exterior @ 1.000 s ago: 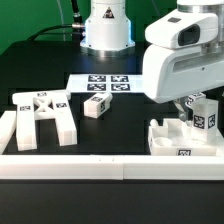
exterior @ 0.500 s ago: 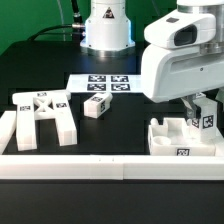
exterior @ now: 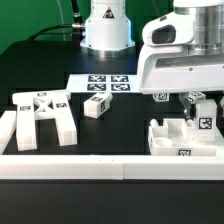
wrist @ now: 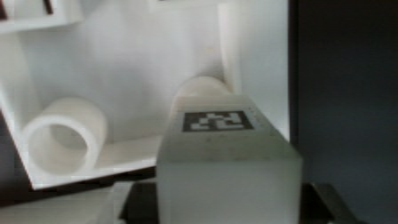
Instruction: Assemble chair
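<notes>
My gripper [exterior: 203, 108] is shut on a white tagged chair piece [exterior: 205, 122] and holds it upright in the corner of the partly built chair assembly [exterior: 172, 140] at the exterior view's right. In the wrist view the gripper [wrist: 226, 200] holds this piece [wrist: 222, 150] with dark fingers [wrist: 146, 202] on both sides. Beyond it lies a white part with a round opening [wrist: 63, 140]. A white leg frame [exterior: 40, 115] lies at the exterior view's left. A small tagged block [exterior: 97, 107] sits in the middle.
The marker board [exterior: 105, 83] lies behind the small block. A low white border wall [exterior: 110, 166] runs along the front, with a raised end [exterior: 6, 128] at the exterior view's left. The robot base [exterior: 106, 25] stands at the back.
The arm's body has shifted a little, while the gripper has stayed at the same height. The loose parts have not moved.
</notes>
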{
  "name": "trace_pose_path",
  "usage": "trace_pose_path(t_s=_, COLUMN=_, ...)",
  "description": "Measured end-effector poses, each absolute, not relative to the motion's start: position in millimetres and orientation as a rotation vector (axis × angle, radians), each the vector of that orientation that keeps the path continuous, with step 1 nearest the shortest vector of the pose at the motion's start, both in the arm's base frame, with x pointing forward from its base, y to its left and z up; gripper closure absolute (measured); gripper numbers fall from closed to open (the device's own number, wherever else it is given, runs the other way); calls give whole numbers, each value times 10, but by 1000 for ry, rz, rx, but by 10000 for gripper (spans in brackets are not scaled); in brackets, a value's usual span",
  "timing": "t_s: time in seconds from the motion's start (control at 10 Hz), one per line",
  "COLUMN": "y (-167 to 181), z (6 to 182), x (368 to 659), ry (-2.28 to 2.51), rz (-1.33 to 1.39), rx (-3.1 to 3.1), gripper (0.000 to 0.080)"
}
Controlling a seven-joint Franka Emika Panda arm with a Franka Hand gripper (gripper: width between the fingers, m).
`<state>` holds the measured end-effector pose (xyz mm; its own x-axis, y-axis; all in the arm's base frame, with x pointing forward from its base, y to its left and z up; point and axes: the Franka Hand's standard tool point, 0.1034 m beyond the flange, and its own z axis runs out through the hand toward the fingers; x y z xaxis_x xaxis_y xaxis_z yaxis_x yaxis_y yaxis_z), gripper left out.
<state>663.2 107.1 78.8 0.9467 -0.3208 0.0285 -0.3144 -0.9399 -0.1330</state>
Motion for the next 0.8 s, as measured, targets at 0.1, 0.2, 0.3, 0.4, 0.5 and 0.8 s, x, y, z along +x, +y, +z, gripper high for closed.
trace_pose_path(t_s=0.1, y=1067, z=786, x=6632, ry=662, rz=-64, rx=-2939, gripper=509)
trace_pose_path(t_s=0.2, y=1061, z=783, x=6635, ry=822, rz=-53, rx=-2897, gripper=509)
trace_pose_path(t_s=0.3, y=1057, z=780, x=6636, ry=944, rz=-42, rx=-2860, gripper=509)
trace_pose_path(t_s=0.4, y=1054, z=779, x=6637, ry=1048, rz=-34, rx=-2822, gripper=509)
trace_pose_path(t_s=0.5, y=1053, z=776, x=6637, ry=1145, rz=-28, rx=-2784, gripper=509)
trace_pose_path(t_s=0.8, y=1050, z=775, x=6637, ry=1179, rz=-26, rx=-2771, gripper=499)
